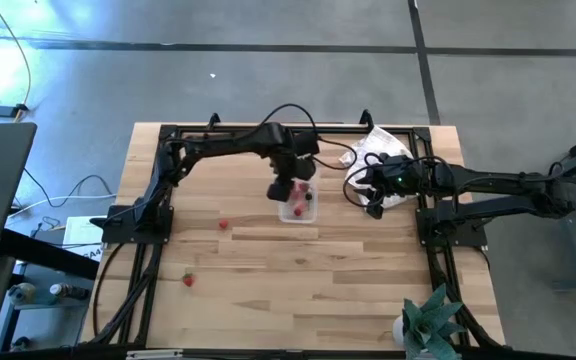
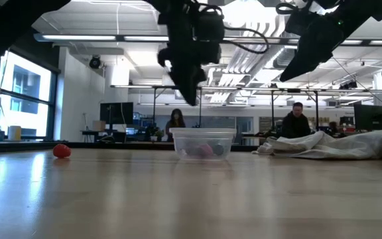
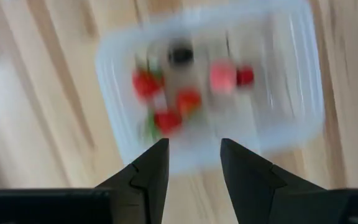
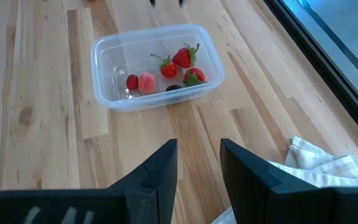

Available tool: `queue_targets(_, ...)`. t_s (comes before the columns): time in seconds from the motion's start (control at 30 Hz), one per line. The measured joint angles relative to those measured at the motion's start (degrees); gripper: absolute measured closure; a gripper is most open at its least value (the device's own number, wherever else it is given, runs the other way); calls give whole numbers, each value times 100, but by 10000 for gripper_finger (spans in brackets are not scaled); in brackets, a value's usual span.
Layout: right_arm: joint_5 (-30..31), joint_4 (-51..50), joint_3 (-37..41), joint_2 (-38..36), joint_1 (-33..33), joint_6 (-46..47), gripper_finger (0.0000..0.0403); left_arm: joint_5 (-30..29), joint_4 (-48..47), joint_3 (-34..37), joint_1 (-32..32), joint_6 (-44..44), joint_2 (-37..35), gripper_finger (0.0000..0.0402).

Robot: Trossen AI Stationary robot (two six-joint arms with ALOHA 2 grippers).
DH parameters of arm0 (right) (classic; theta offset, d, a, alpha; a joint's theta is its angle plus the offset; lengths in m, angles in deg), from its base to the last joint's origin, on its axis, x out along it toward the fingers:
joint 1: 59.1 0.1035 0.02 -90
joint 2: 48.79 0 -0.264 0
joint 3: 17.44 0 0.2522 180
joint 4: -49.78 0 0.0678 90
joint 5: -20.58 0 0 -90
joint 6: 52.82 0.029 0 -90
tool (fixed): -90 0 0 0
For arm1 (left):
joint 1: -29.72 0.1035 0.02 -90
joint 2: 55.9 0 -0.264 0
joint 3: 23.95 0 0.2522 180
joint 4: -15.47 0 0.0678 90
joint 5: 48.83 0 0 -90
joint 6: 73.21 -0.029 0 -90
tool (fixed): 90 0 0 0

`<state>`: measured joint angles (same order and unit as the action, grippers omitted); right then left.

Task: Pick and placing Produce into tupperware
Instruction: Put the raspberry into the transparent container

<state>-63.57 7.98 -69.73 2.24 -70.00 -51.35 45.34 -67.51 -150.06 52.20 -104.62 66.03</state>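
The clear tupperware tub (image 1: pixel 297 205) stands on the wood table near its middle, seen also as the tub (image 4: pixel 156 65) and the tub (image 2: pixel 202 143). Inside lie several small red strawberries (image 4: pixel 182 57), a pink piece (image 4: pixel 146 81) and a dark one (image 4: pixel 174 88). Two more strawberries lie loose on the table: one (image 1: pixel 223 224) left of the tub, one (image 1: pixel 188 280) nearer the near edge. My left gripper (image 3: pixel 193 160) hovers open above the tub, holding nothing. My right gripper (image 4: pixel 199 163) is open, up in the air right of the tub, beside the white cloth (image 1: pixel 380 150).
A white wrinkled cloth (image 4: pixel 319 163) lies at the table's far right part. A small potted plant (image 1: pixel 430 322) stands at the near right corner. Black frame rails (image 1: pixel 148 215) run along the left and right sides. People sit in the room beyond the far edge (image 2: pixel 297 123).
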Motion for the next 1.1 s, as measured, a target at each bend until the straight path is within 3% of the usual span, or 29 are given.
queue_targets(0.27,0,-2,1,0,2,0,291,-830,-1818,-274,-19,386,-7,268)
queue_targets(0.4,-1,-1,1,0,1,0,291,-832,-1953,-107,-175,387,-107,268)
queue_targets(0.57,0,-1,0,2,1,0,291,-837,-1896,402,-429,437,-736,268)
queue_targets(0.7,-1,0,2,2,2,0,291,-1080,-1670,1169,-624,731,-1636,268)
queue_targets(0.83,0,0,2,2,2,0,291,-1303,-1088,2405,-766,1208,-2923,268)
queue_targets(1.1,0,0,0,0,2,0,291,-907,124,5211,-581,3117,-5516,268)
